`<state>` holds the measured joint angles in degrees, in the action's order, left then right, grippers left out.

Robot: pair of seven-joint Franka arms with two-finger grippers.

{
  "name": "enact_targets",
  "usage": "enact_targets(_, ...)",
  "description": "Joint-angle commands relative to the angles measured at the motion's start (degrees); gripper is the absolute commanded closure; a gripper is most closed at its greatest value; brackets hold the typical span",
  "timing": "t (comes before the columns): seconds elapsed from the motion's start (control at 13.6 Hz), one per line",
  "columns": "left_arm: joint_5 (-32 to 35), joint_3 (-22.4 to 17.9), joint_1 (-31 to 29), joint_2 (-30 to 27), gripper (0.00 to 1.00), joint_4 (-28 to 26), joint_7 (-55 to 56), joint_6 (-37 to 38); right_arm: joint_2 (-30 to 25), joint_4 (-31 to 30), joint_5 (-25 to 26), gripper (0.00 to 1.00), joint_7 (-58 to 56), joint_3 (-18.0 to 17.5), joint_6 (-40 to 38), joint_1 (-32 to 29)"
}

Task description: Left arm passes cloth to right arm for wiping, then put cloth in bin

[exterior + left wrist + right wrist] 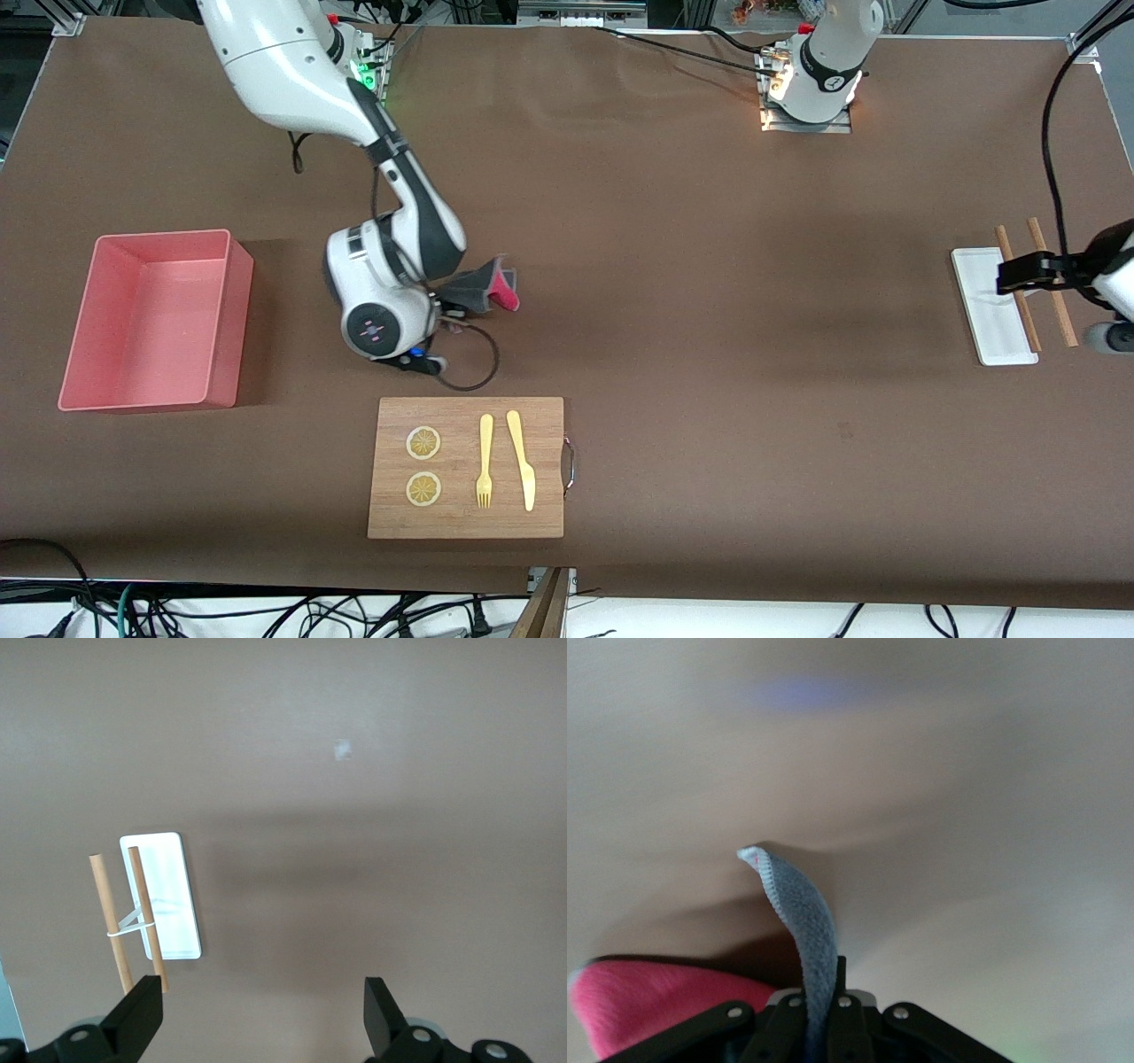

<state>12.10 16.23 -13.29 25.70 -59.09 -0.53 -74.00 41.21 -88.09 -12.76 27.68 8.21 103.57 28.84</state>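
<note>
Cloth [802,930] between right jaws

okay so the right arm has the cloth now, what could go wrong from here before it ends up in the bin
1. The right gripper pinches only a thin edge of the cloth, and the rest hangs loose, so it may slip out during wiping.
2. The cutting board with its fork and knife lies close by; a trailing fold could drag across them.
3. The bin has tall walls; a low carry might snag the cloth on its rim.
</note>
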Motion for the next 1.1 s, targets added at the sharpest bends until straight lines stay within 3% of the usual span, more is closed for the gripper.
enact_targets(0.0, -0.8, 0.6, -1.6, -0.3, 0.0, -1.0, -0.1, -1.2, -3.9, -5.9, 0.4, 1.0, -9.9, 5.7, -0.9, 0.4)
enact_targets(0.22, -3.5, 0.4, -1.8, -1.1, 0.0, -1.8, 4.3, -1.5, -5.1, -8.1, 0.6, 1.0, -20.1, 12.0, -1.3, 0.5)
enact_targets(0.37, -3.7, 0.7, -3.6, -3.4, 0.0, -3.3, 8.8, -1.9, -5.8, -8.0, 4.0, 1.0, -22.3, 13.6, -2.8, 0.5)
enact_targets(0.44, -5.1, 0.8, -4.6, -5.7, 0.0, -6.9, 8.7, -3.4, -6.2, -8.1, 6.3, 1.0, -23.0, 13.7, -2.8, 0.5)
enact_targets(0.66, -8.1, 0.7, -7.0, -17.5, 0.0, -24.4, 8.7, -13.0, -5.6, -8.1, 6.0, 1.0, -21.5, 13.1, -2.2, 2.0)
enact_targets(0.74, -8.2, 0.2, -6.1, -19.4, 0.0, -27.4, 9.1, -14.8, -5.3, -8.1, 5.8, 1.0, -19.1, 13.1, -1.5, 3.3)
enact_targets(0.81, -8.2, -1.0, -4.4, -19.3, 0.0, -27.3, 9.5, -15.2, -4.6, -8.1, 5.6, 1.0, -15.6, 12.6, -0.3, 5.0)
enact_targets(1.03, -9.2, -11.3, 5.6, -20.3, 0.0, -27.7, 9.5, -14.8, -2.8, -8.1, -0.6, 1.0, -6.2, 8.5, 5.5, 6.4)
